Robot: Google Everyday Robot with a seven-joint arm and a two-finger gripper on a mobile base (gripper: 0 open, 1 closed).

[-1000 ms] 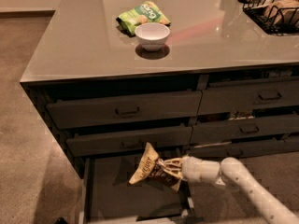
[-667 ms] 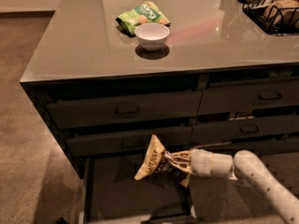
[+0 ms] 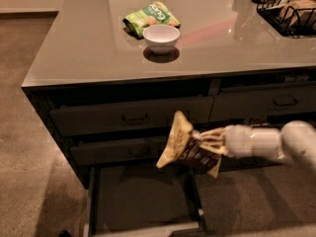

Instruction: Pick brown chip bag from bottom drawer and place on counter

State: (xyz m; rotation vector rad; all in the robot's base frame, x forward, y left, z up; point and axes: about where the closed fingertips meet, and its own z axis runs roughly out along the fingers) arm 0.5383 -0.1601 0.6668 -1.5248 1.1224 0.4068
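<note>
The gripper [image 3: 207, 143] reaches in from the right, its jaws apparently clamped on the brown chip bag [image 3: 178, 148]. The bag hangs above the open bottom drawer [image 3: 140, 204], below the counter [image 3: 84, 53]. On the counter, a white bowl [image 3: 161, 37] sits just beside a green snack bag [image 3: 150, 16].

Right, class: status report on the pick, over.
Tool shut on brown bag, above open drawer. Brown bag below counter level, not yet placed. Bowl, green bag on counter.
</note>
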